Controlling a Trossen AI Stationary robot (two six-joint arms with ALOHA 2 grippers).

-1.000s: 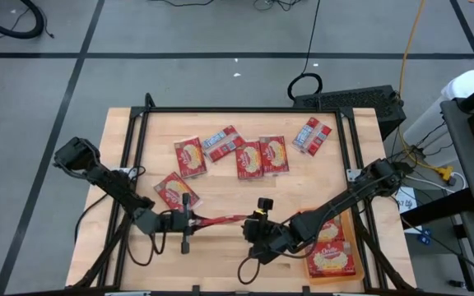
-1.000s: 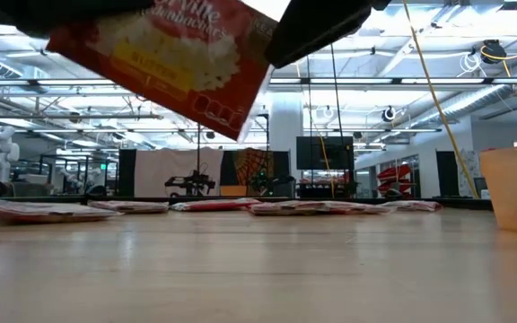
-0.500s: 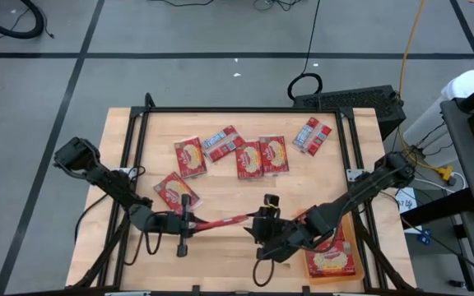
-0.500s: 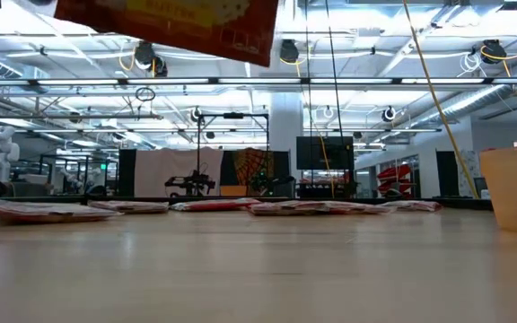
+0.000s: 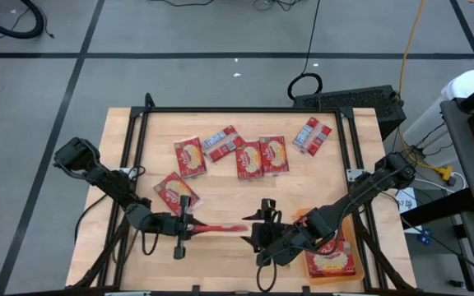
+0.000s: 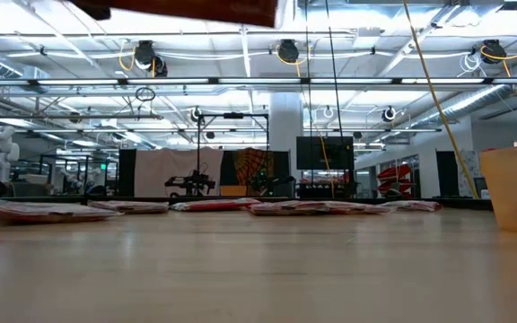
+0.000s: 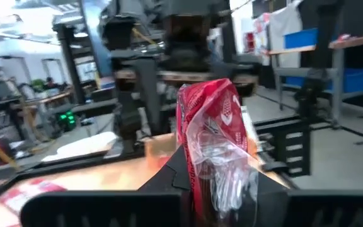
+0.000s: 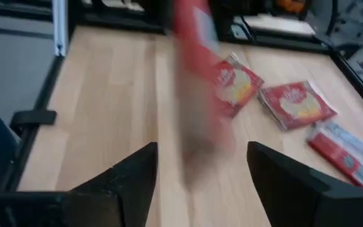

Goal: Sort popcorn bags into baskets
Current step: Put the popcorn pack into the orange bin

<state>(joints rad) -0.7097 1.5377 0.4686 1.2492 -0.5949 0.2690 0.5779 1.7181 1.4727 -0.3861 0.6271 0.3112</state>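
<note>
My left gripper (image 5: 188,226) (image 7: 212,184) sits near the table's near edge, shut on a red popcorn bag (image 5: 219,227) (image 7: 212,135) that reaches toward my right gripper (image 5: 258,234) (image 8: 200,151). The right gripper is open; the bag (image 8: 196,82) shows blurred just ahead of its spread fingers. In the low view only the bag's lower edge (image 6: 187,11) shows, at the top. Several more bags lie flat on the far half: (image 5: 190,156), (image 5: 220,141), (image 5: 262,156), (image 5: 311,134), (image 5: 175,191). The orange basket (image 5: 346,233) (image 6: 514,184) stands at the near right with a bag (image 5: 332,259) inside. My left gripper pinches the popcorn bag by one end (image 7: 210,165) between its two fingers, coming level from the table's left. The bag is lifted clear of the table, stands on edge and sticks out toward the right gripper. Its clear wrapper (image 7: 229,170) is creased beside the fingers.
A black frame (image 5: 245,110) runs round the tabletop. The row of flat bags (image 6: 312,207) lies across the far half. Bare wood (image 5: 220,197) lies between that row and the grippers.
The held bag has risen: in the low view it went from hanging tilted in full sight to a sliver at the top edge. Both grippers shifted slightly toward the near edge. The bag's free end, earlier reaching the right gripper, now stops just short of it.
</note>
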